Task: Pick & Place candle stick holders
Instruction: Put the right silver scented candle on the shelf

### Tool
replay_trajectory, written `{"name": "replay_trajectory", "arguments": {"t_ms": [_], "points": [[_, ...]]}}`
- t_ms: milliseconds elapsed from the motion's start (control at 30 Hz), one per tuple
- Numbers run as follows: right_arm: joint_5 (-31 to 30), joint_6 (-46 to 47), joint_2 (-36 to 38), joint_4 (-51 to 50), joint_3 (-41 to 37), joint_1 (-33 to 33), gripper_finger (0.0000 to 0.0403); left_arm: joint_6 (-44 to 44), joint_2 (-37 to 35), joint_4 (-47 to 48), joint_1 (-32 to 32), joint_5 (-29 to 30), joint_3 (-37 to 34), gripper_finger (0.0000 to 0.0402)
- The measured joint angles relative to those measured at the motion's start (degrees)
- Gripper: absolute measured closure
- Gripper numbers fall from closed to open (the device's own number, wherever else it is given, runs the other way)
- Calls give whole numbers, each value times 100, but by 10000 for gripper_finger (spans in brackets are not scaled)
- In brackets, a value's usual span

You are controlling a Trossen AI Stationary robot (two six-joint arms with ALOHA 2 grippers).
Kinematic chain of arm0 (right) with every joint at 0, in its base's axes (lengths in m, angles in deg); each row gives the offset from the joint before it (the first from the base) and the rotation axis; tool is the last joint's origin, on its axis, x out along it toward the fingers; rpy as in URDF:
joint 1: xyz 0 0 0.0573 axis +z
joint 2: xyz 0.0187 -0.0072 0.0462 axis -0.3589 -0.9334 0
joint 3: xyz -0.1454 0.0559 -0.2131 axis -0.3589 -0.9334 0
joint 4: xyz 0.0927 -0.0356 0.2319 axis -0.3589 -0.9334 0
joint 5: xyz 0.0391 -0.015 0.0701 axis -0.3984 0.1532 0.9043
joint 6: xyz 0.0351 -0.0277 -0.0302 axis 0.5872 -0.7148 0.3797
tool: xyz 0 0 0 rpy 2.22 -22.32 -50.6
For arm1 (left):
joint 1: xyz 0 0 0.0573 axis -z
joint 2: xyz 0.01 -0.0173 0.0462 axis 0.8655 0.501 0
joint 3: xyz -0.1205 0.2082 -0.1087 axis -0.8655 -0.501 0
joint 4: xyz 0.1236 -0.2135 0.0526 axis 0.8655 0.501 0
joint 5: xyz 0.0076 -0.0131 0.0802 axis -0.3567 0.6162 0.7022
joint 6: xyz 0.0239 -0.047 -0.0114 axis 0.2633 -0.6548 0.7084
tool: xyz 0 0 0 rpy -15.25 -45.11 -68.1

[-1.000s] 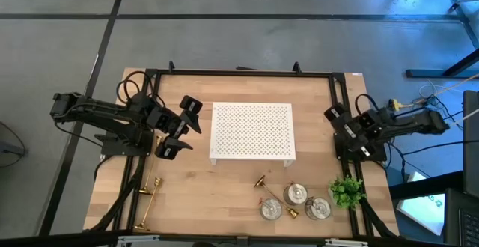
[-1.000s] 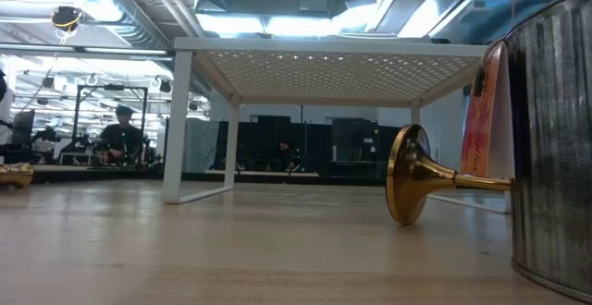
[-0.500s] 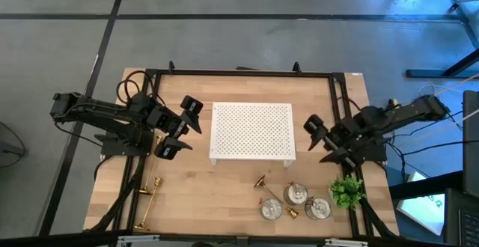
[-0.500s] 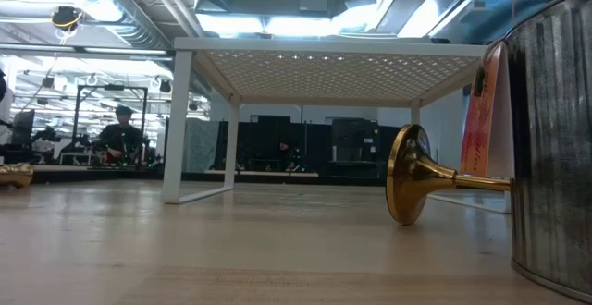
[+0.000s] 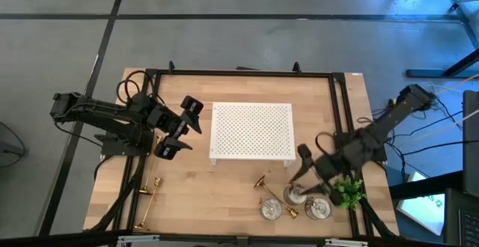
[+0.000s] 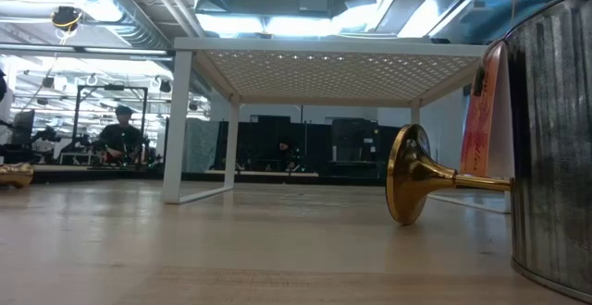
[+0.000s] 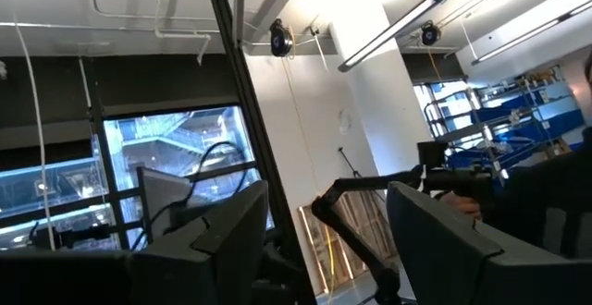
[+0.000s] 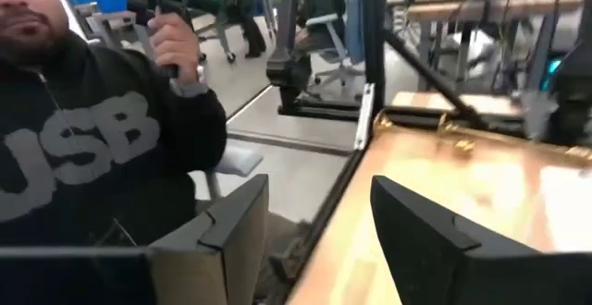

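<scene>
Nearest the front edge of the pale wood-grained worktop (image 5: 224,187), three squat shiny silver holders (image 5: 296,195) sat clustered beside a leafy green plant (image 5: 346,191), with a slim gold candlestick (image 5: 263,183) lying tipped among them, its round flared base (image 6: 407,188) gleaming in the low view. The right claw (image 5: 305,174) hung high above that cluster, its dark fingers (image 8: 236,222) spread apart and empty. Two more gold candlesticks (image 5: 147,200) lay at the front left. Farther back stood the white perforated rectangular stand (image 5: 252,131); left of it waited the left claw (image 5: 179,127), fingers (image 7: 222,226) wide and empty. Beyond the worktop a person in a dark sweatshirt (image 8: 92,148) gripped a handle.
</scene>
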Motion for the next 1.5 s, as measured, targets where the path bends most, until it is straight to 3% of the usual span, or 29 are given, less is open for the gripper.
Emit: {"name": "replay_trajectory", "arguments": {"t_ms": [167, 300, 467, 633, 933, 1233, 1500], "points": [[-906, 832, -644, -719, 636, 686, 208, -148, 0, -46, 0, 0, -2, 184], [-1386, 2130, -1198, -1814, 1308, 1154, 208, -148, 0, -96, 0, 13, -4, 184], [-731, 3464, -1629, -2887, 1941, 1328, 208, -145, 1, -91, 0, 17, -4, 184], [-182, 3846, -1714, -3246, 1961, 1339, 208, -80, 2, -90, 0, 39, -4, 184], [-147, 4421, -1711, -4125, 1961, 1339, 208, -52, 2, -37, 0, 39, -4, 184], [426, 5371, -1897, -4317, 1961, 1378, 208, -52, 2, -31, 0, 39, -4, 184], [1128, 6630, -2302, -5302, 1961, 1376, 194, -56, 2, -29, 0, 39, -4, 184]]}}
